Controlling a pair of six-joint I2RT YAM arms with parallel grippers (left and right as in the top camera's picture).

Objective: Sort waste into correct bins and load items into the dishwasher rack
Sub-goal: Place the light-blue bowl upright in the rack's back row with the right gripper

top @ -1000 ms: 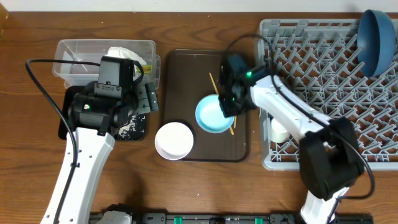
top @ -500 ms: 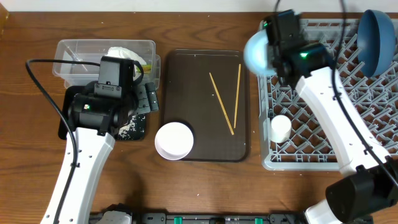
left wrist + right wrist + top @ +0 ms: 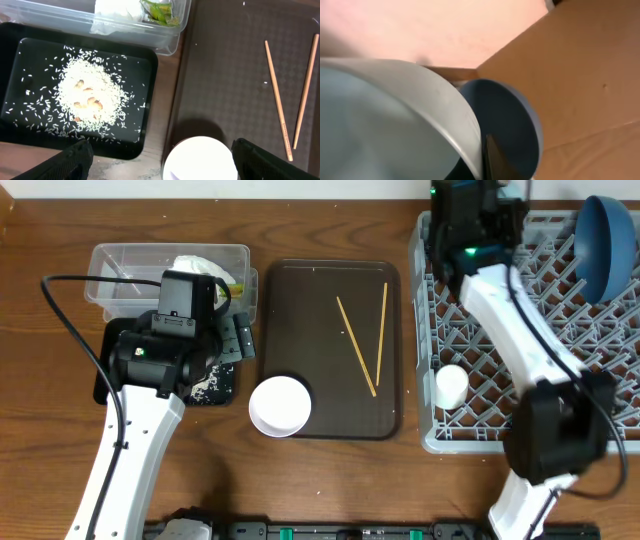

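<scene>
Racking step: your right hand grips blue bowl above rack's far edge; lower it between pegs. Left hand open.

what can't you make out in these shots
light blue bowl: overhead, hidden under the right arm; right wrist view, blurred and cut off by the edges
black tray: overhead, mostly under the left arm
white bowl: left wrist view, cut off by the bottom edge
</scene>
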